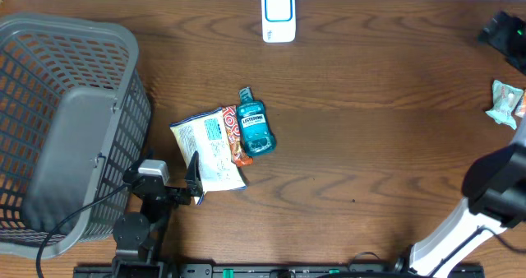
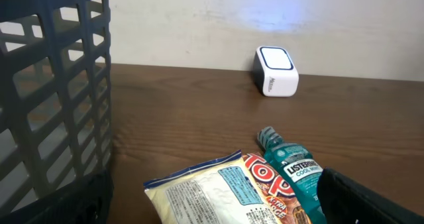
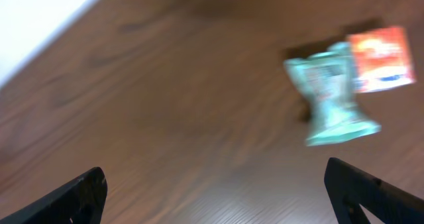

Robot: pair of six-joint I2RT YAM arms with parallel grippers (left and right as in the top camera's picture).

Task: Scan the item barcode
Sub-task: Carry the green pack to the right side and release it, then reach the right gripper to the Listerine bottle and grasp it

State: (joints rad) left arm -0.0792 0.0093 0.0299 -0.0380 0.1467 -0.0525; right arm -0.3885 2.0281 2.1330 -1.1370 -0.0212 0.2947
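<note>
A white and blue snack bag (image 1: 209, 149) lies flat on the table, its printed back up, on top of an orange packet. A teal mouthwash bottle (image 1: 253, 126) lies against its right side. The white barcode scanner (image 1: 279, 15) stands at the far edge. My left gripper (image 1: 168, 183) is open at the bag's near end, beside the basket. In the left wrist view the bag (image 2: 218, 194) and the bottle (image 2: 291, 171) lie ahead of my left gripper (image 2: 218, 214), with the scanner (image 2: 275, 71) beyond. My right gripper (image 3: 225, 197) is open and empty above bare wood.
A grey mesh basket (image 1: 123, 39) fills the left side. A teal packet (image 1: 505, 103) and a red one beside it lie at the right edge; the right wrist view shows them blurred (image 3: 331, 101). My right gripper is at the far right corner. My right arm (image 1: 493, 192) is at the near right.
</note>
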